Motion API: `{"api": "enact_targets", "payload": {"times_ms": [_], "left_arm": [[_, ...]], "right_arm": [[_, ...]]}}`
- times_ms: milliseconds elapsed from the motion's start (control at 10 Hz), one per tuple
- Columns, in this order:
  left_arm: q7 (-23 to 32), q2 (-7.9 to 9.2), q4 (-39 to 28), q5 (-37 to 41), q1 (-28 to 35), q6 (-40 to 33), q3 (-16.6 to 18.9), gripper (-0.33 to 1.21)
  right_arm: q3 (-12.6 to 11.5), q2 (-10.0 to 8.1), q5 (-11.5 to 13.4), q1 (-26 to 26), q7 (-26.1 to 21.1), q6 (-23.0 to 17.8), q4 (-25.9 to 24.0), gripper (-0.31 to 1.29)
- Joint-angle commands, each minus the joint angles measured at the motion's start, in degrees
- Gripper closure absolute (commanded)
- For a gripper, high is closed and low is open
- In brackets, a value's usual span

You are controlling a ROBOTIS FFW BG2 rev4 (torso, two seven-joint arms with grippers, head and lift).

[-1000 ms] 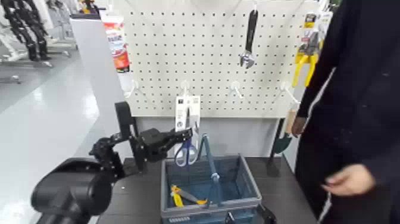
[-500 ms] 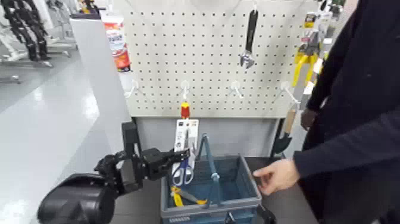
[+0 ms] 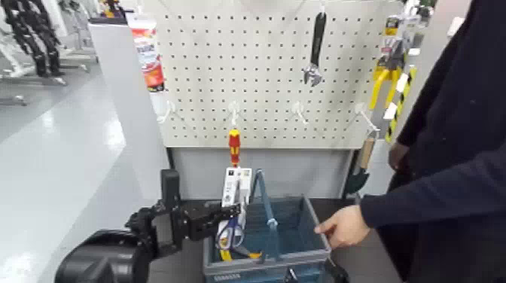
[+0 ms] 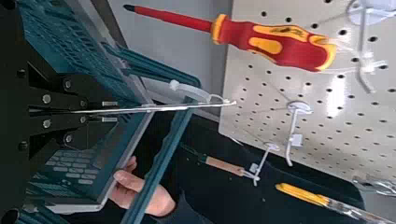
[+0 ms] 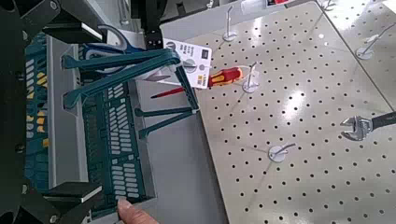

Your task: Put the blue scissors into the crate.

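Forearm of the left arm reaches in from the near left, roughly level, its gripper (image 3: 236, 211) pointing right over the left part of the crate (image 3: 328, 245). The left gripper is closed on the white packaging card of the blue scissors (image 3: 230, 235) — the card stands almost upright, leaning slightly, and rises above the fingertips. The blue loop handles hang beneath them, over the left part of the crate; whether they reach below the rim, I cannot tell. Yellow-handled tool (image 3: 225, 254) lies inside, partly hidden. The right gripper (image 5: 79, 114) waits at the crate's near right, its fingers spread wide and holding nothing. A person's hand (image 3: 344, 226) touches the crate's right rim — the sleeved arm extends from the right.
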Motion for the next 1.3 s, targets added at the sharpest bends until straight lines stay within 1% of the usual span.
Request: {"api": "enact_targets", "payload": {"times_ms": [100, 200, 300, 500, 700, 900, 1000, 1100, 1200, 1300], "left_arm": [[0.47, -0.14, 1.77, -1.83, -0.44, -0.22, -0.61, 1.07], [0.65, -0.14, 1.77, -2.79, -0.36, 0.58, -0.61, 0.46], [0.56, -0.05, 1.51, -4.11, -0.27, 0.66, -0.79, -0.03], [1.79, 0.04, -0.78, -5.17, 0.61, -0.74, -0.88, -0.02], [5.39, 0.3, -8.16, -7.01, 4.57, -0.92, 0.35, -0.02], [10.58, 0.57, -16.6, -6.92, 11.6, -0.83, 2.81, -0.02], [13.92, 0.21, -21.61, -7.63, 15.82, -1.45, 4.75, -0.02], [17.43, -0.49, -26.53, -8.68, 19.95, -1.71, 6.86, -0.02], [19.19, -1.37, -30.31, -10.26, 23.55, -2.15, 8.53, -0.02], [22.88, -1.81, -33.91, -12.02, 27.24, -3.82, 9.14, -0.02]], "right_arm": [[0.04, 0.35, -0.09, -0.01, 0.0, 0.0, -0.01, 0.18], [0.04, 0.35, -0.09, -0.01, 0.0, 0.0, -0.01, 0.18], [-0.05, 0.35, -0.09, 0.08, 0.0, 0.0, -0.1, 0.18], [-0.13, 0.26, -0.09, 0.08, 0.09, 0.0, -0.19, 0.18], [-0.05, 0.26, -0.26, 0.17, 0.09, 0.0, -0.19, 0.18], [-0.13, 0.26, -0.35, 0.26, 0.09, 0.0, -0.28, 0.18], [-0.13, 0.18, -0.35, 0.26, 0.09, 0.0, -0.28, 0.18], [-0.22, 0.18, -0.35, 0.34, 0.09, -0.09, -0.36, 0.18], [-0.22, 0.0, -0.44, 0.34, 0.09, -0.09, -0.36, 0.18], [-0.22, -0.09, -0.44, 0.43, 0.09, -0.09, -0.45, 0.18]]}}
